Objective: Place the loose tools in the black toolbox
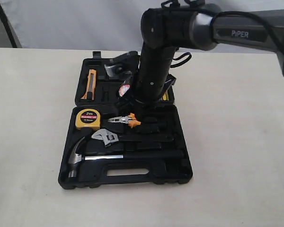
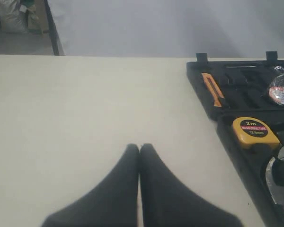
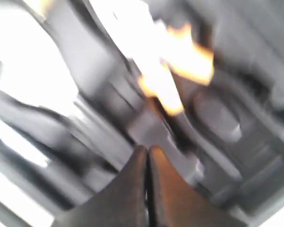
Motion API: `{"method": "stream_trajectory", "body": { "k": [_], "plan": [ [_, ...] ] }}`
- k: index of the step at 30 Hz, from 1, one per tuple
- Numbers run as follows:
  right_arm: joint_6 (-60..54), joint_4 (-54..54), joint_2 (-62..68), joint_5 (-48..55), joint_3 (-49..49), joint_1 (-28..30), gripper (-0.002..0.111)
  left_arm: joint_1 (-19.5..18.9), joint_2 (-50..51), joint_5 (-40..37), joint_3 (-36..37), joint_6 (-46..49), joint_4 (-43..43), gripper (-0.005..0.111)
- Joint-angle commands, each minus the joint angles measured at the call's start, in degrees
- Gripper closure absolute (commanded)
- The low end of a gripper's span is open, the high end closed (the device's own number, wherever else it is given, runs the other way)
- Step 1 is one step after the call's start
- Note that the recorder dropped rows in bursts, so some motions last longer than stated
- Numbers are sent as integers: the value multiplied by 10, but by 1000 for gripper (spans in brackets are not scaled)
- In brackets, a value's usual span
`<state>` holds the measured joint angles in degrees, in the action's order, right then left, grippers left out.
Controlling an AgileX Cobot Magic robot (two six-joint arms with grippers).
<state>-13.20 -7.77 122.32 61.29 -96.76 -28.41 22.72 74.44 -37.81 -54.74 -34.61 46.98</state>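
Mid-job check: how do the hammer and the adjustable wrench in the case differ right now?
The hammer is longer than the wrench, spanning almost the whole case half. The hammer lies beside the slot handle; the wrench lies one row further back. The hammer has a curved claw head, the wrench a flatter silver head. Both lie flat in the toolbox, heads leftward in the exterior view, handles black.

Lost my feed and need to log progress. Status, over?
Left gripper shut, empty, over the table. Right gripper shut, empty, over the black toolbox. Hammer, wrench and tape roll all in the case. Nothing seen blocking.
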Motion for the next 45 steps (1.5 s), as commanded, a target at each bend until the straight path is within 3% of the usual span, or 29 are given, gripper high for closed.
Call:
{"method": "stream_trajectory", "body": {
  "k": [1,12,17,19,22,25,31,37,45],
  "plan": [
    [2,-94,3,-34,-7,-2,109,-2,-5,10,5,-6,-8,105],
    [13,-99,63,-51,-8,-27,109,-2,-5,10,5,-6,-8,105],
    [34,-85,9,-32,-20,-11,109,-2,-5,10,5,-6,-8,105],
    [81,-30,-26,-3,-16,12,109,-2,-5,10,5,-6,-8,105],
    [171,71,-73,53,34,70,109,-2,-5,10,5,-6,-8,105],
    [198,78,-118,5,168,107,109,-2,-5,10,5,-6,-8,105],
    [226,45,-136,-92,348,108,109,-2,-5,10,5,-6,-8,105],
    [163,-53,-136,-115,368,92,109,-2,-5,10,5,-6,-8,105],
    [166,-46,-136,-115,368,74,109,-2,-5,10,5,-6,-8,105]
  ]
}}
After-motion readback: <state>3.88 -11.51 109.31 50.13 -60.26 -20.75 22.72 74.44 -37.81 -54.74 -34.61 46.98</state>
